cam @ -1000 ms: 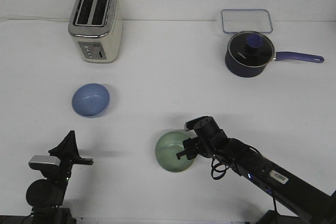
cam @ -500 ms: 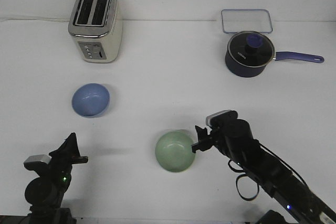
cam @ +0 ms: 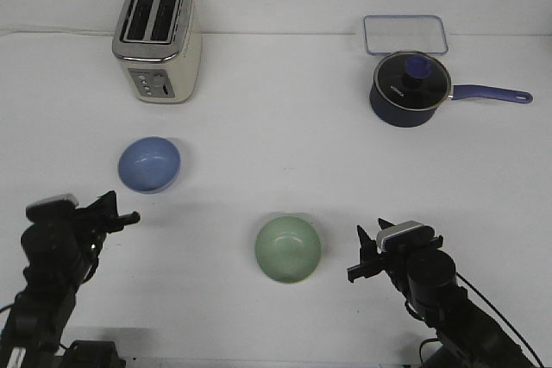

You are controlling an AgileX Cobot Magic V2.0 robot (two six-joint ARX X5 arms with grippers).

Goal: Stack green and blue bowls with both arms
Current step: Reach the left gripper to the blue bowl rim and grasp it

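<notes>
Since neither bowl is held, both sit open side up on the white worktop (cam: pixel 276 127), well apart: the blue bowl (cam: pixel 149 164) at mid left, the green bowl (cam: pixel 288 249) near the centre. Each has an arm on its side. The left tool (cam: pixel 116 211) and right tool (cam: pixel 362 258) grip nothing; the right is part open, the left's spread I cannot tell.

On the white bench (cam: pixel 276 127) the green bowl (cam: pixel 288 249) sits upright between both arms, untouched. The blue bowl (cam: pixel 149 164) rests near the left gripper (cam: pixel 116 213). The right gripper (cam: pixel 362 260) hangs beside the green bowl, apart from it.
</notes>
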